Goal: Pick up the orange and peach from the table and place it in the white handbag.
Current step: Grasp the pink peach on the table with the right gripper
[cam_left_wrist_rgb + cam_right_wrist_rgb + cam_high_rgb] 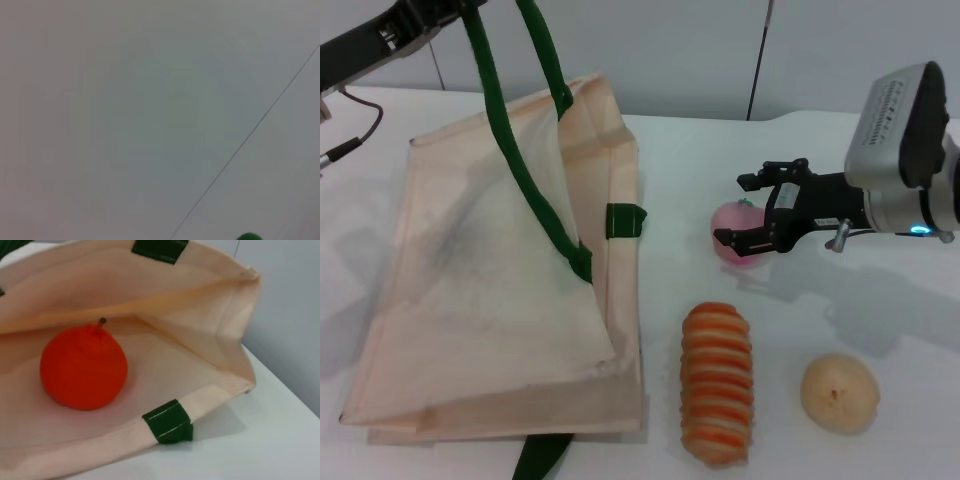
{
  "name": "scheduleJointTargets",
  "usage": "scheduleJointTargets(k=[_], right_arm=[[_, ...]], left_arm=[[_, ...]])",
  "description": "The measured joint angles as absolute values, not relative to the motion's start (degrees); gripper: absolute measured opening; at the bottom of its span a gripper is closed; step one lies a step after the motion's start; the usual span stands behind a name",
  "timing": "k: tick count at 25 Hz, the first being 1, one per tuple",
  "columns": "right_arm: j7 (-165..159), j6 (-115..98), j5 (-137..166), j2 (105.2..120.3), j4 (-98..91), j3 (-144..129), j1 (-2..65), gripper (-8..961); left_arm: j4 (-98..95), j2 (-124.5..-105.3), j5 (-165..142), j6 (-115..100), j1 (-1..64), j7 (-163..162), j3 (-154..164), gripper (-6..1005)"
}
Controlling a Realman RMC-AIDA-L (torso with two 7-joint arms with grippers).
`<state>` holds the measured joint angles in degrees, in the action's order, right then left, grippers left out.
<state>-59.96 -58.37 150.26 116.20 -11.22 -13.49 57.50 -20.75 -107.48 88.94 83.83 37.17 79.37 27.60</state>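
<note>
**Orange in the bag, peach at the tool**

Only from the right wrist: the orange (83, 367) lying inside the white handbag (220, 300), stem tilted up toward the back wall of the cloth, mouth gaping wide. Hidden completely from the head camera, cloth covering it there. Left wrist giving nothing but pale wall and a sliver of green strap (248, 236).

From the head: white handbag (470, 300) flat on the desk (880, 330), long axis running away from the robot, open mouth along its right edge facing the fruits. Green strap (505, 110) hauled up toward the top left, where the left arm (375, 45) reaches in; left tool out of sight.

Right tool (755, 210) spread, fingers (745, 239) still above the peach (732, 233), not pressed onto it as far as can be seen. Peach on the desk just beside the bag's mouth, a strip of bare desk between them.

Nearer the robot: striped roll (717, 384), long axis pointing away, and beige fruit (839, 393) to its right, both well apart from the tool.
</note>
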Motion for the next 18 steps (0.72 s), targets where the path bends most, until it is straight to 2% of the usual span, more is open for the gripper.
scheduleJointTargets(k=[18], right_arm=[[-67.04,-48.10,152.22,116.28,-8.49,-19.30,59.31,854]], left_arm=[[-20.74,-107.49,88.94,83.33,37.27,79.36,27.62,120]])
